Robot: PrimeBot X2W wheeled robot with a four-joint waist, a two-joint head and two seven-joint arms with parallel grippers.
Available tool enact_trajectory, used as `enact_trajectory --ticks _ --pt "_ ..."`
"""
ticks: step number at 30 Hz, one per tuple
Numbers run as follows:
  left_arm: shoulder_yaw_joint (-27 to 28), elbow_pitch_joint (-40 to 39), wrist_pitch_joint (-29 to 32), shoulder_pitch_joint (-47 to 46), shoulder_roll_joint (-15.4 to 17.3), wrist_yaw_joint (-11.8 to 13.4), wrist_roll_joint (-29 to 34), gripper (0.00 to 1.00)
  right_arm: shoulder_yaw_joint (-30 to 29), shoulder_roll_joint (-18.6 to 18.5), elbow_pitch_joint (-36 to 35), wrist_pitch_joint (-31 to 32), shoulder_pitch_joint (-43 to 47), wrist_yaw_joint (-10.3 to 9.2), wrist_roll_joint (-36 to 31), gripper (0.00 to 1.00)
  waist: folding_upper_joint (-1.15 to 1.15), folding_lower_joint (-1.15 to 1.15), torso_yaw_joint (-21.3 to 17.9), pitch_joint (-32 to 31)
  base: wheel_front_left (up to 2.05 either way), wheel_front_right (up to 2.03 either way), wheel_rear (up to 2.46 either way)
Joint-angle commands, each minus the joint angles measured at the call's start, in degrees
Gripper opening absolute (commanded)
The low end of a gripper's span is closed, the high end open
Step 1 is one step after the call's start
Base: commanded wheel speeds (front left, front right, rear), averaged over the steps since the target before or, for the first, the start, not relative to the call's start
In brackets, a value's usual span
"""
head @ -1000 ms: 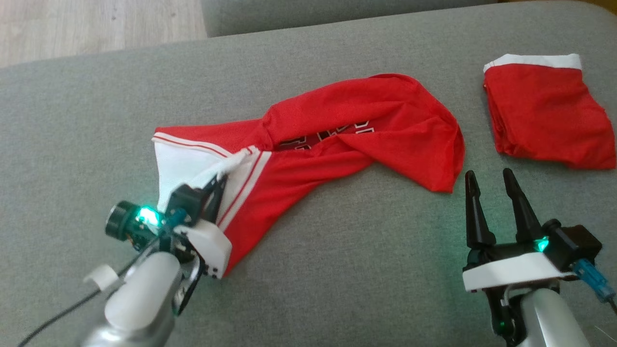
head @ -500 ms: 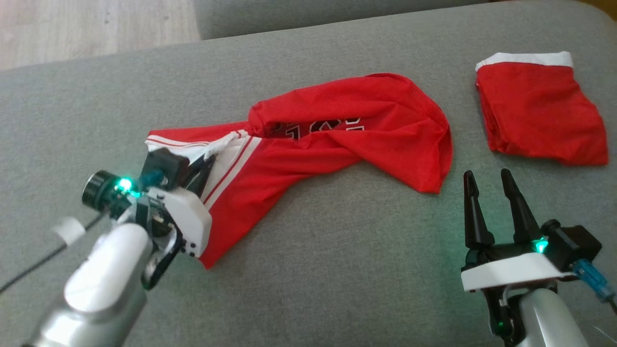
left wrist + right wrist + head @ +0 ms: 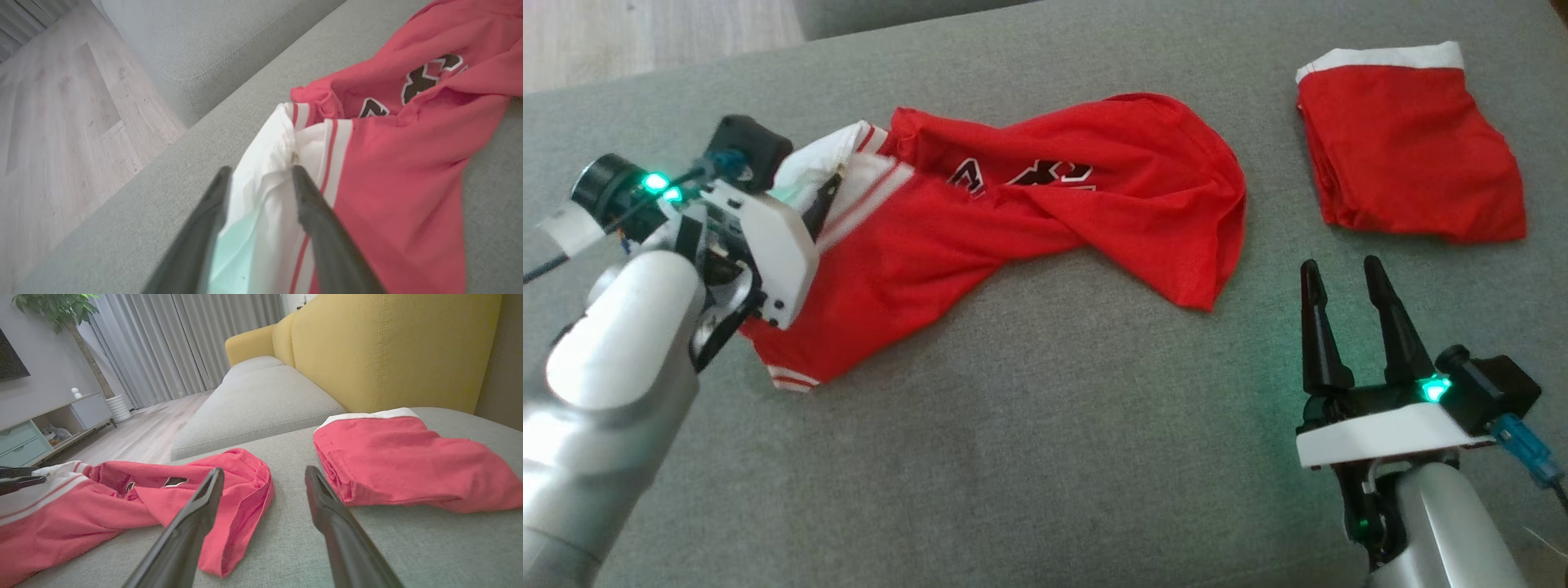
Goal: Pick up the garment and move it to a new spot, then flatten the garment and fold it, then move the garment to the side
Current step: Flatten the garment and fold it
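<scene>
The garment (image 3: 1013, 212) is a red jersey with black lettering and a white striped band, lying twisted across the grey sofa cushion (image 3: 1045, 425). My left gripper (image 3: 817, 184) is at its white end, far left. In the left wrist view the left gripper (image 3: 259, 169) has its fingers apart, with white fabric (image 3: 265, 196) bunched between them. My right gripper (image 3: 1340, 265) stands open and free of cloth at the lower right, just right of the garment's red hem (image 3: 241, 498). In the right wrist view the right gripper (image 3: 264, 470) points between the two red pieces.
A second red piece with a white band (image 3: 1405, 147) lies folded at the far right. The cushion's far edge (image 3: 171, 151) drops to a wooden floor (image 3: 61, 122) close behind the left gripper. A yellow backrest (image 3: 388, 347) rises behind the folded piece.
The left arm has carried the garment's white end farther away and to the left, stretching the jersey and uncovering its lettering. Its fingers have parted. The head view has shifted; the right arm is still.
</scene>
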Motion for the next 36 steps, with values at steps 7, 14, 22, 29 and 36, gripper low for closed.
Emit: enact_trajectory --ticks 7,14,22,29,36 --pt "3.16 4.27 -10.57 -6.63 1.05 3.17 2.26 1.00 0.51 -0.27 -1.76 -0.61 -1.21 -0.04 -0.50 1.00 0.00 -0.01 1.03 -0.38 0.00 0.00 0.00" --pt "5.62 6.39 -20.83 -4.81 -0.95 9.50 2.65 1.00 0.06 -0.27 -1.73 -0.61 -0.93 -0.04 -1.90 1.00 0.00 -0.01 3.48 -1.68 0.00 0.00 0.00" --pt "9.15 5.25 -29.11 1.90 -2.55 13.93 -0.76 1.00 -0.37 -0.27 -1.38 -0.61 0.40 -0.04 -3.10 1.00 0.00 -0.01 6.58 -4.10 0.00 0.00 0.00" --pt "11.13 -0.56 -33.08 13.35 -4.32 17.19 -4.74 1.00 -1.05 -0.27 -1.89 -0.61 2.41 -0.04 -3.21 1.00 0.00 -0.01 9.49 -6.51 0.00 0.00 0.00" --pt "10.97 -7.10 -34.34 24.35 -7.56 19.86 -7.81 1.00 -1.14 -0.27 -1.95 -0.61 3.60 -0.04 -3.91 1.00 0.00 -0.01 11.56 -7.58 0.00 0.00 0.00"
